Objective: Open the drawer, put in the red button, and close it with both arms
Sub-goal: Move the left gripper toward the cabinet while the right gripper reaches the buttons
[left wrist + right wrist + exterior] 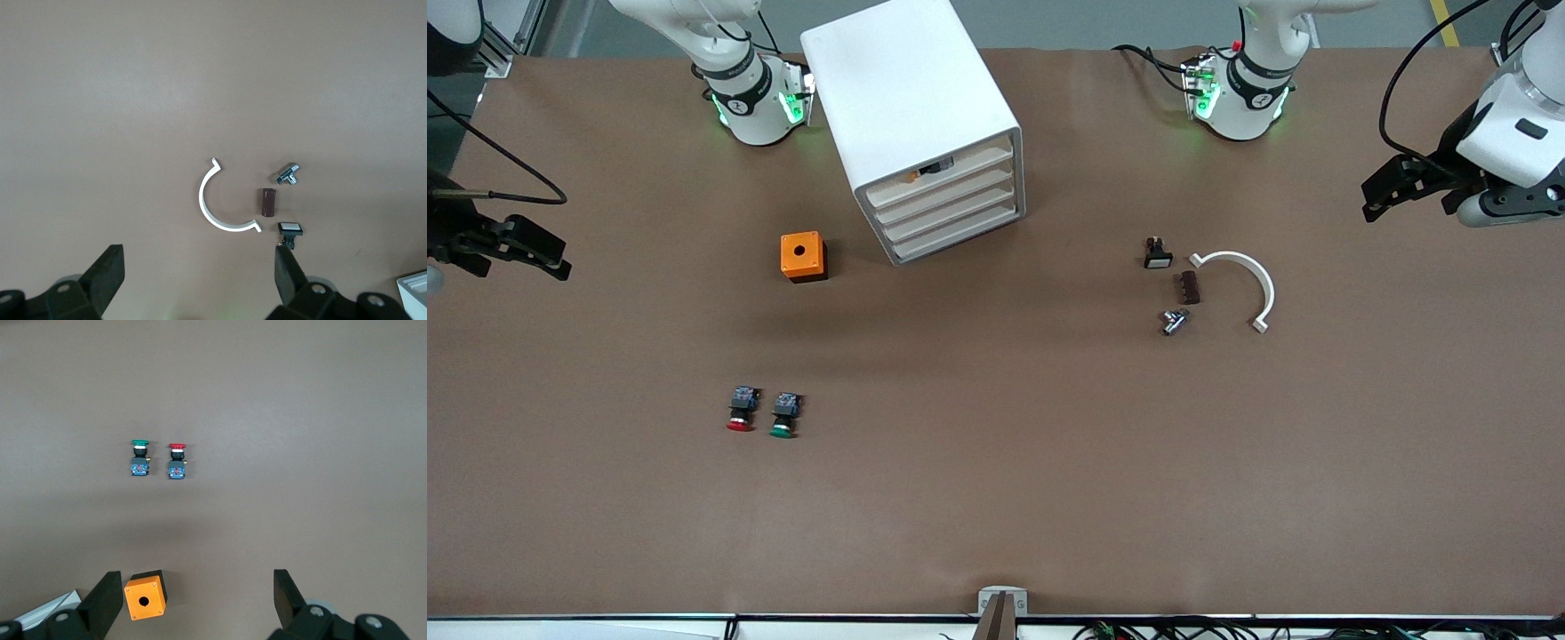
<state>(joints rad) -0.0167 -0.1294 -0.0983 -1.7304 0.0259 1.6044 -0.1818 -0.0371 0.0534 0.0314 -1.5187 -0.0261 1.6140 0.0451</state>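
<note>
Looking across the tabletop [996,498] from the right arm's end, we're seeing the right pincer [520,249] hanging up in the air over that edge of the table, fingers [103,603] spread wide with nothing between them. The red button [740,411] is lying on its side toward that same end, touching nothing, just beside the green button [784,415] and nearer the front camera than the orange box [803,256]. Its long axis is running cap-toward-camera, body pointing back at the cabinet [920,124], so we're guessing the right arm is the one better placed to reach it.

The drawer [945,191], second from the top, is sitting closed in the stack, so opening looks like the first job. Something dark and orange is showing in the slot above it, but we can't make out what.

Further along, the white clip [1240,284] and small parts are lying near the left arm's end. The left pincer [1400,187] is waiting over that edge, open too, the arm partly cut off.
</note>
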